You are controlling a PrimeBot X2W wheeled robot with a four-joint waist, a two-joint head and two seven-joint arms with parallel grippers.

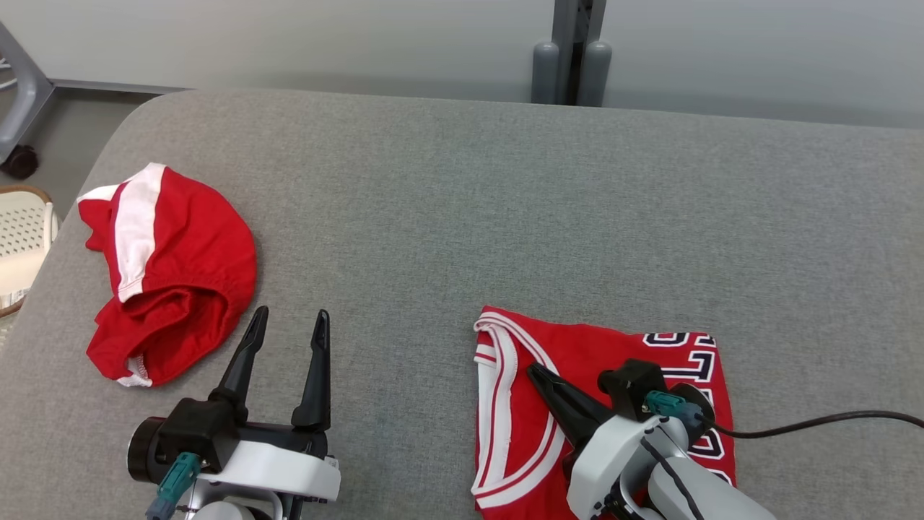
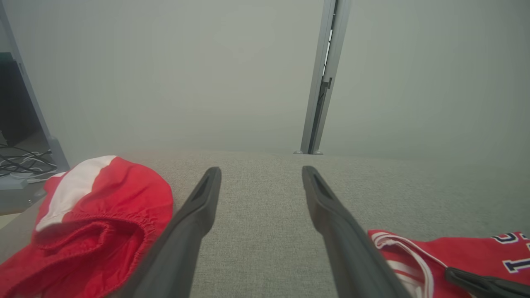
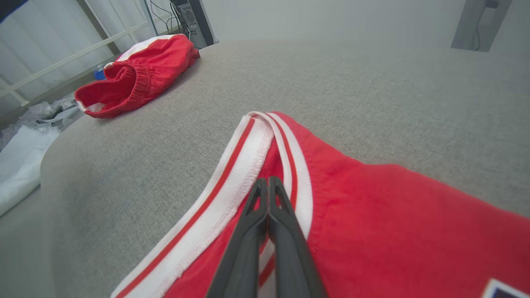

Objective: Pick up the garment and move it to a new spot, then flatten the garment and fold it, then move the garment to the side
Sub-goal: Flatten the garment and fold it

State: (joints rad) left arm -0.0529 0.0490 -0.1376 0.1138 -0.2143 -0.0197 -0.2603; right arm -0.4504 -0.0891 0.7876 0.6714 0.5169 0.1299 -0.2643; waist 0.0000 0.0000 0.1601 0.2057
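Note:
A folded red jersey (image 1: 577, 354) with white-and-red trim and dark lettering lies flat at the near right of the grey padded table (image 1: 505, 217). My right gripper (image 1: 533, 368) is shut, its tips lying over the jersey's trim (image 3: 248, 165); I cannot tell whether they pinch any cloth. A crumpled red garment with a white stripe (image 1: 180, 267) sits at the near left. My left gripper (image 1: 291, 313) stands open just to its right, over bare table, holding nothing. The left wrist view has this gripper (image 2: 261, 169) between the crumpled garment (image 2: 103, 207) and the jersey (image 2: 455, 248).
A grey upright post (image 1: 574, 65) stands behind the table's far edge. A pale woven basket (image 1: 22, 238) and a castor (image 1: 18, 162) are on the floor off the left edge. A black cable (image 1: 830, 422) trails right from my right wrist. White bags (image 3: 25, 157) lie on the floor.

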